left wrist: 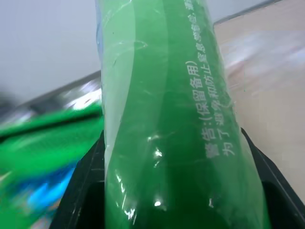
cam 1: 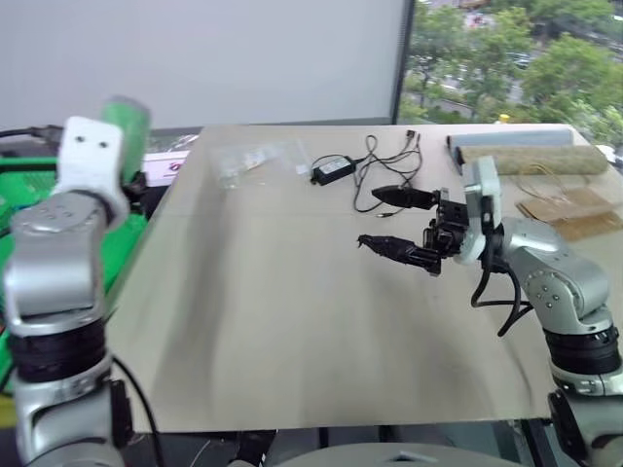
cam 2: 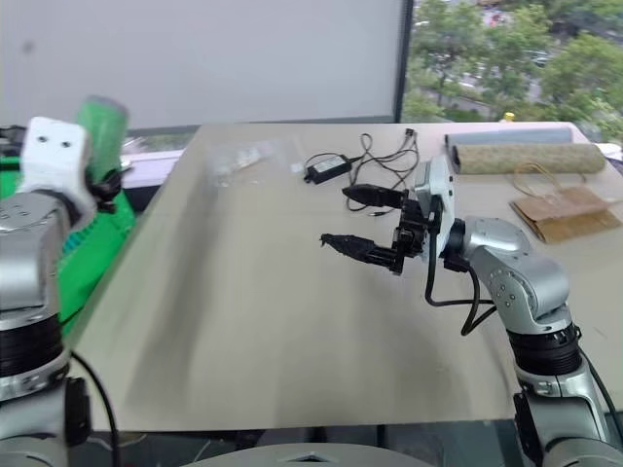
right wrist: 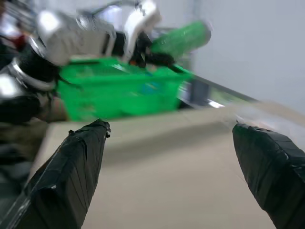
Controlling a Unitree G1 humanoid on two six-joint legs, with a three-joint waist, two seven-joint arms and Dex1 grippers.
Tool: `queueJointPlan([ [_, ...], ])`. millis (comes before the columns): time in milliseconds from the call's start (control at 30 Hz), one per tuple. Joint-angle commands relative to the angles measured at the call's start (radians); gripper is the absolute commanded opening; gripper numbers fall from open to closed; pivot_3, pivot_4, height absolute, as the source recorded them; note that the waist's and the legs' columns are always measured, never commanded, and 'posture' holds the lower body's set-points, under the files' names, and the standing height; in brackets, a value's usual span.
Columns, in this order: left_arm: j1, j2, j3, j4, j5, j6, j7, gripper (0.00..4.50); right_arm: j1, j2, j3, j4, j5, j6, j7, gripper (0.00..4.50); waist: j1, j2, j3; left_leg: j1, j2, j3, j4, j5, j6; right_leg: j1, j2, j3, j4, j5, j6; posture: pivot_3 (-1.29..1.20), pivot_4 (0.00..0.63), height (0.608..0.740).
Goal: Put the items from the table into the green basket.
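My left gripper [left wrist: 171,138] is shut on the green-and-white cylindrical packet [cam 1: 127,122], one of the items. I hold it raised beyond the table's left edge, above the green basket [cam 2: 97,243]. The basket stands low beside the table [cam 1: 273,321], its lattice wall also seen from the right wrist [right wrist: 119,90]. The packet's printed green wrap [left wrist: 167,119] stands between the two black fingers. My right gripper [cam 1: 368,216] hovers open over the table's middle right, pointing left, with nothing between its fingers [right wrist: 81,167].
At the table's far side lie a clear plastic bag [cam 1: 248,161] and a black power adapter with tangled cables [cam 1: 336,168]. A rolled mat [cam 1: 531,154] and a brown paper bag [cam 1: 569,209] sit at the far right.
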Motion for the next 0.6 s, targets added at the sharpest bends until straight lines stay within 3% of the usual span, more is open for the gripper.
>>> queueJointPlan([
  [33, 0.070, 0.059, 0.133, -0.089, 0.022, 0.021, -0.004, 2.00, -0.065, 0.018, -0.012, 0.018, 0.106, 0.066, 0.050, 4.50, 0.039, -0.003, -0.001, -0.002, 0.000, -0.001, 0.000, 0.001, -0.001, -0.001, -0.001, -0.001, 0.000, 0.000, 0.000, 0.17, 0.000, 0.740],
  [233, 0.216, 0.096, 0.256, -0.119, 0.038, 0.051, -0.008, 2.00, -0.109, 0.026, -0.011, 0.032, 0.152, 0.115, 0.079, 4.50, 0.097, -0.008, -0.004, -0.010, -0.002, -0.005, 0.001, 0.001, -0.002, -0.008, -0.004, -0.005, 0.000, 0.000, -0.001, 0.18, 0.000, 0.740],
  [300, 0.241, 0.085, 0.256, -0.114, 0.034, 0.015, -0.009, 2.97, -0.110, 0.028, -0.011, 0.031, 0.150, 0.116, 0.076, 4.50, 0.104, -0.008, -0.004, -0.010, -0.002, -0.006, 0.001, 0.000, -0.001, -0.008, -0.005, -0.006, 0.000, 0.001, -0.002, 0.18, 0.000, 0.740],
  [433, 0.225, 0.066, 0.243, -0.077, 0.040, -0.065, 0.023, 4.35, -0.103, 0.021, -0.017, 0.019, 0.145, 0.117, 0.068, 4.50, 0.105, -0.007, -0.005, -0.010, -0.002, -0.007, -0.001, 0.001, -0.002, -0.008, -0.005, -0.008, 0.000, 0.002, -0.004, 0.18, 0.000, 0.740],
  [600, 0.174, 0.038, 0.218, -0.032, 0.017, -0.252, 0.038, 4.35, -0.069, 0.005, -0.033, 0.010, 0.125, 0.100, 0.045, 4.50, 0.101, -0.008, -0.005, -0.011, -0.002, -0.007, -0.002, 0.001, -0.002, -0.009, -0.005, -0.007, 0.000, 0.002, -0.004, 0.13, 0.000, 0.740],
])
